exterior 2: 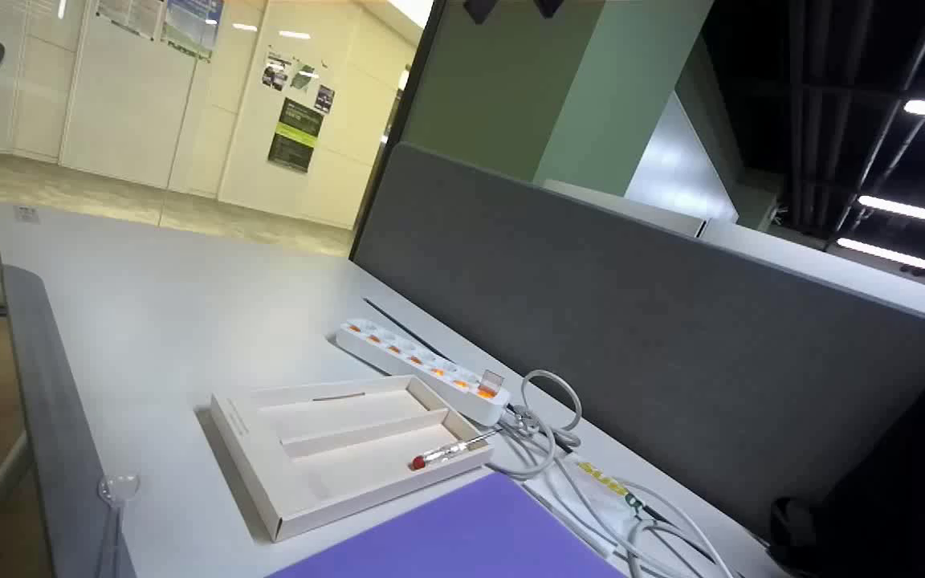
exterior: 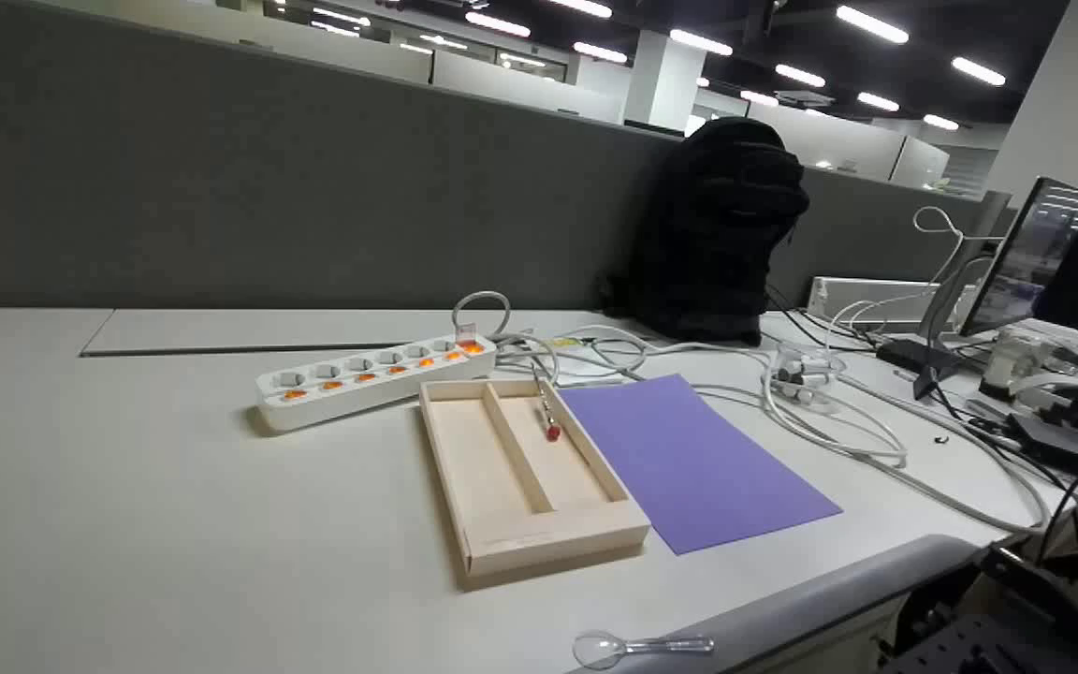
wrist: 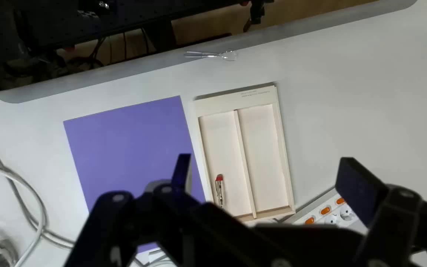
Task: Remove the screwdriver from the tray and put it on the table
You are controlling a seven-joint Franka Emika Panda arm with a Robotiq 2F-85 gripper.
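While the gripper (wrist: 266, 173) hangs spread wide, the screwdriver (wrist: 219, 190) lies well below, showing between the fingertips (wrist: 180, 171) in the wrist view. It's in the tray (wrist: 234, 102), compartment nearer the purple mat (wrist: 132, 144).

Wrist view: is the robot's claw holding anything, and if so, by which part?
Nothing is held. The gripper is open, and the screwdriver rests in the tray, ungripped.
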